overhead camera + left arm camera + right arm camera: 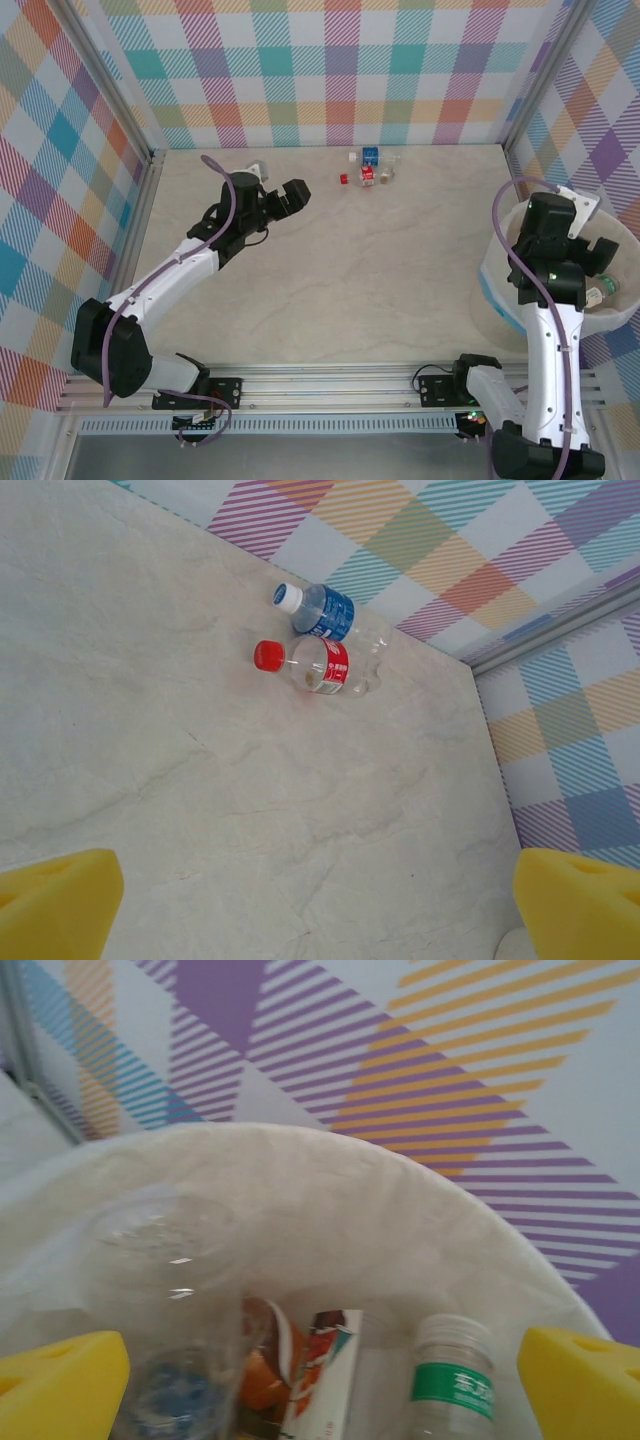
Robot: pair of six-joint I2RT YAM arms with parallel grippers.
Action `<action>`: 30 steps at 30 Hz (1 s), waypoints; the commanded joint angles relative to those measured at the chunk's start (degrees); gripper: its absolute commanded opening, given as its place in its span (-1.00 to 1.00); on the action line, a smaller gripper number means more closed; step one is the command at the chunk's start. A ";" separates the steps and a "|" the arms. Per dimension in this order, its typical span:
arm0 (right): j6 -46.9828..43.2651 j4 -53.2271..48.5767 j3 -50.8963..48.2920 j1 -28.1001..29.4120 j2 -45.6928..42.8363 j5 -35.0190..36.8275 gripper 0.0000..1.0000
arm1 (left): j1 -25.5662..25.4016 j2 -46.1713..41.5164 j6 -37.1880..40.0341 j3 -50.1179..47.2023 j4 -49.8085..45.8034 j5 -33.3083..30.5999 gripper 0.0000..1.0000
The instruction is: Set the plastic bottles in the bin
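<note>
Right hand [320,1385], fingers apart over bin [330,1190]; blurred plastic bottles [452,1380] inside, cut off below; left hand [320,905] apart too, far from bin.

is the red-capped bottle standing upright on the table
No, the red-capped bottle lies on its side on the table, beside the blue-labelled bottle, which also lies flat.

left arm: stretched forward and inward over the tabletop, elbow low | left hand [288,197]: yellow fingers [55,900] spread wide, empty | right arm: raised at the right side, wrist bent down | right hand [597,256]: fingers [60,1380] spread wide, empty
</note>
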 commanded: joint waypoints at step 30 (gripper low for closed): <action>15.84 24.08 20.89 35.11 41.93 -39.83 0.99 | 1.10 -15.35 -2.84 -19.50 2.58 -7.85 1.00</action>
